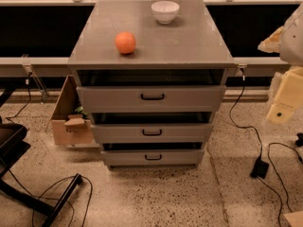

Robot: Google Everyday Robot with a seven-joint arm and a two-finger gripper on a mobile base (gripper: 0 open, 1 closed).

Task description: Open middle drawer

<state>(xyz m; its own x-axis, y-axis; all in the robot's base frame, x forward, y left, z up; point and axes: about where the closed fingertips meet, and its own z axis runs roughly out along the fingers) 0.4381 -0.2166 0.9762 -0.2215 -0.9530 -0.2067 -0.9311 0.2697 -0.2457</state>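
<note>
The grey cabinet [151, 51] stands in the middle of the camera view with three drawers. The middle drawer [118, 133] has a plain grey front and a small black bar handle [152, 132]. A dark gap shows above its front. The taller top drawer [109, 98] is above it and the lowest drawer [123, 158] below it. My gripper [283, 103] is the cream-coloured part at the right edge, well to the right of the cabinet, at about the height of the top drawer, touching nothing.
An orange ball [125, 42] and a white bowl [165, 11] sit on the cabinet top. A cardboard box [66, 122] stands on the floor at the cabinet's left. Black cables and a power brick [259, 167] lie at the right. A black chair base [28, 193] is at the lower left.
</note>
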